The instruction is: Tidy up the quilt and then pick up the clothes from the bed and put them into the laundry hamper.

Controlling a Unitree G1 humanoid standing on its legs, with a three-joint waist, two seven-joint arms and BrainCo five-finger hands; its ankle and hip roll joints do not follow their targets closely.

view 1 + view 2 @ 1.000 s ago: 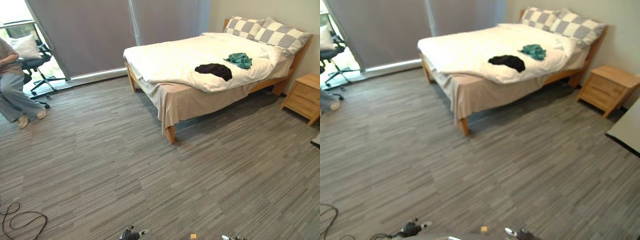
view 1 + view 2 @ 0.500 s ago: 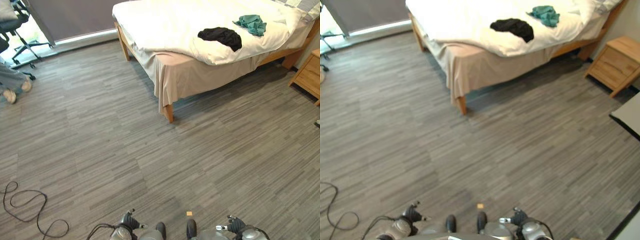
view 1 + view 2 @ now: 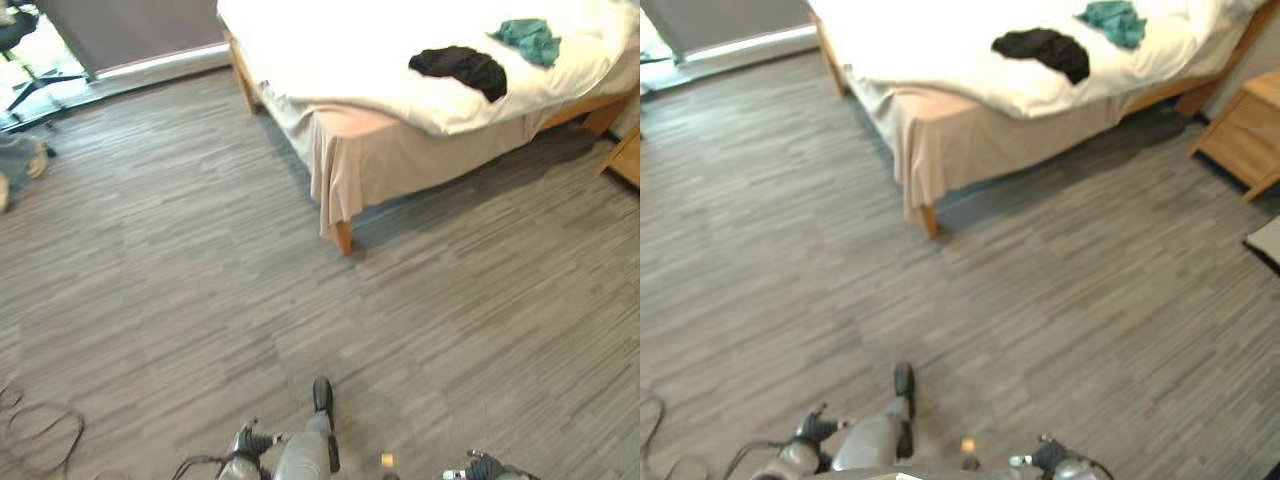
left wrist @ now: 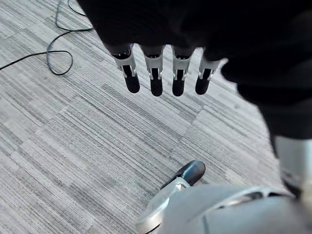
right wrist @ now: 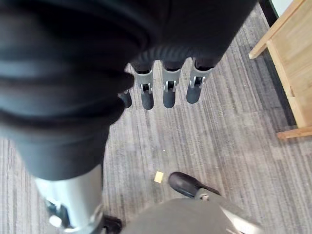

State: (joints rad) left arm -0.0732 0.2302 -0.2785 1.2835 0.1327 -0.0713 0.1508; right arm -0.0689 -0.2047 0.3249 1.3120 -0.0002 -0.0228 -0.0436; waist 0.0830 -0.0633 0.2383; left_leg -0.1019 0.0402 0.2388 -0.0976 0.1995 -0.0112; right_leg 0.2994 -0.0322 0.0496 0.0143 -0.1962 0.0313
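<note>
Grey striped flooring [image 3: 180, 290] runs up to a wooden-legged bed [image 3: 343, 236] at the far side of the room. From the head views, a white quilt [image 3: 350, 60] covers the bed, lying rumpled over its near edge above a beige sheet [image 3: 400, 160]. On the quilt lie a black garment [image 3: 460, 70] and, further toward the head of the bed, a teal garment [image 3: 530, 38], the two apart from each other. A wooden nightstand [image 3: 1240, 130] stands to the right of the bed.

In the left wrist view, the left hand [image 4: 156, 73] hangs over the floor with its fingers straight and spread, holding nothing.

In the right wrist view, the right hand [image 5: 165, 87] hangs likewise, fingers straight and empty, near a wooden piece of furniture [image 5: 292, 68].
</note>
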